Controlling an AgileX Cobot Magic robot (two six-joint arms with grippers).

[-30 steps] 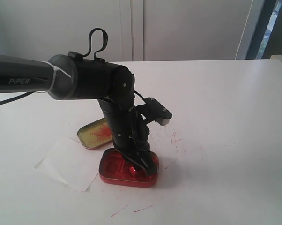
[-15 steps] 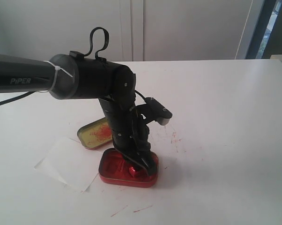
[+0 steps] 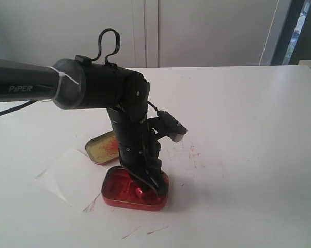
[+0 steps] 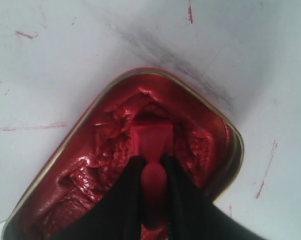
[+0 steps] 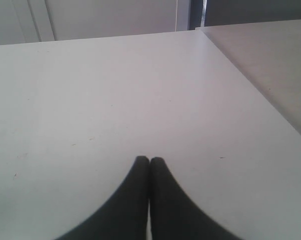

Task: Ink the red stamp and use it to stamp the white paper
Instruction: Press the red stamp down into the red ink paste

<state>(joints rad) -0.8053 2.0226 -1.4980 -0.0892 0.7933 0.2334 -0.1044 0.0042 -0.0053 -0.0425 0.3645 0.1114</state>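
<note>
Red plastic fills my left jaws: the red stamp [image 4: 151, 137], clamped by its knob, block base pushed down into the wet ink of the red tin [image 4: 233, 145] so its face takes colour. My left gripper [image 4: 153, 165] is partly closed on that knob. The white paper [image 3: 67, 178] lies just beside the tin, toward the table's [image 3: 238, 129] left edge, handy for stamping. My right gripper [image 5: 149, 162] rests pinched shut, empty.

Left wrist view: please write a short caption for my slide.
Left gripper holds the red stamp in the red tin's ink.
</note>
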